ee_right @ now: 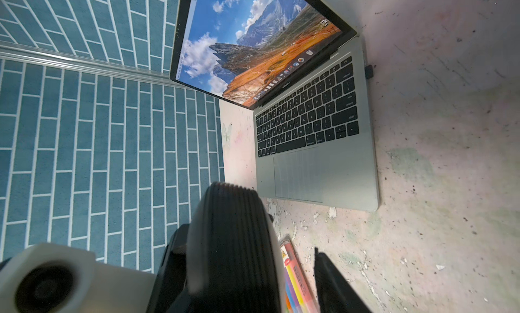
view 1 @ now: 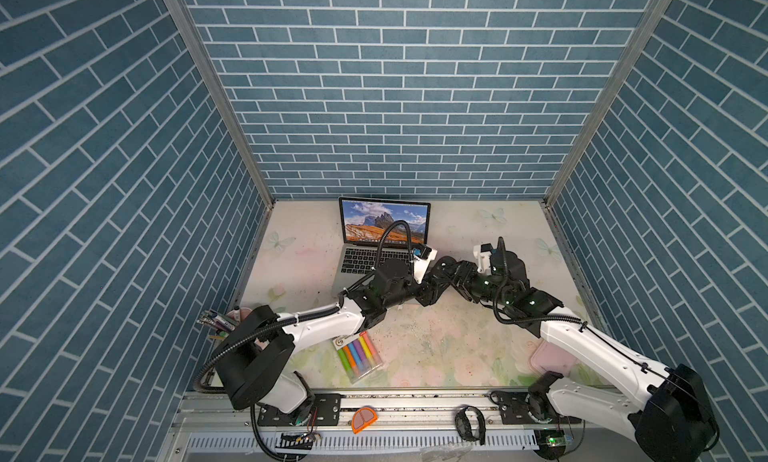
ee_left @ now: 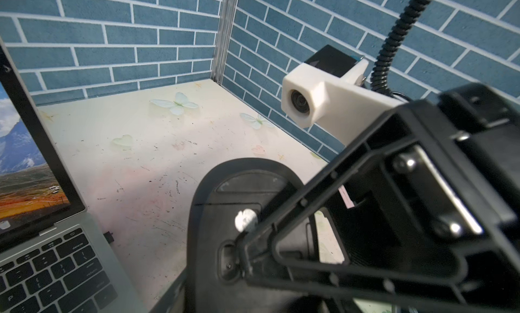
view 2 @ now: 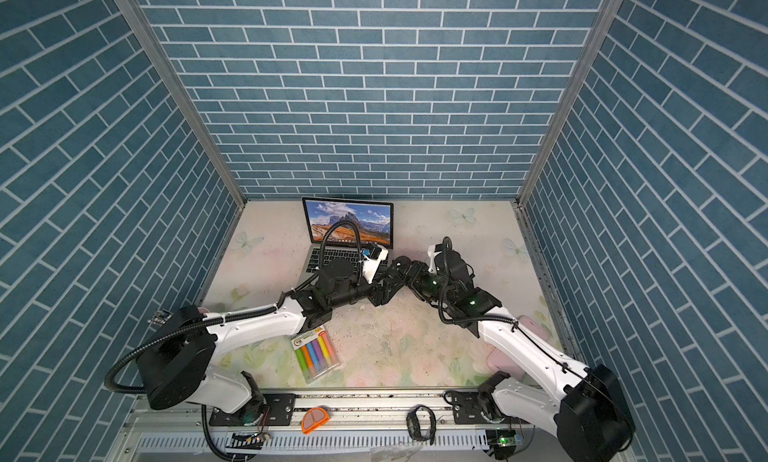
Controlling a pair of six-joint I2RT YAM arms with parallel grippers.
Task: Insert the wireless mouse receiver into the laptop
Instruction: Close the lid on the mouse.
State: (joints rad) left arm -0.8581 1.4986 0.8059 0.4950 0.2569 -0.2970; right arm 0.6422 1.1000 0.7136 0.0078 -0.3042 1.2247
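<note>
- Apparently the receiver (ee_right: pixel 369 71) sits against the side of the laptop (ee_right: pixel 323 179) that faces the right arm, near the hinge. I judge it plugged in, though I cannot tell how deep.
- Both claws crowd the mouse (ee_left: pixel 225 201) just beside the laptop. For the left claw (view 1: pixel 430 283) and the right claw (ee_left: pixel 295 235) I cannot tell wide from narrow, nor which one holds it.
- I'd draw back slowly, well away from that stub.
- My left arm hangs over the keyboard, and a marker pack (view 1: pixel 359 356) lies near on the bench (view 1: pixel 436 347).
</note>
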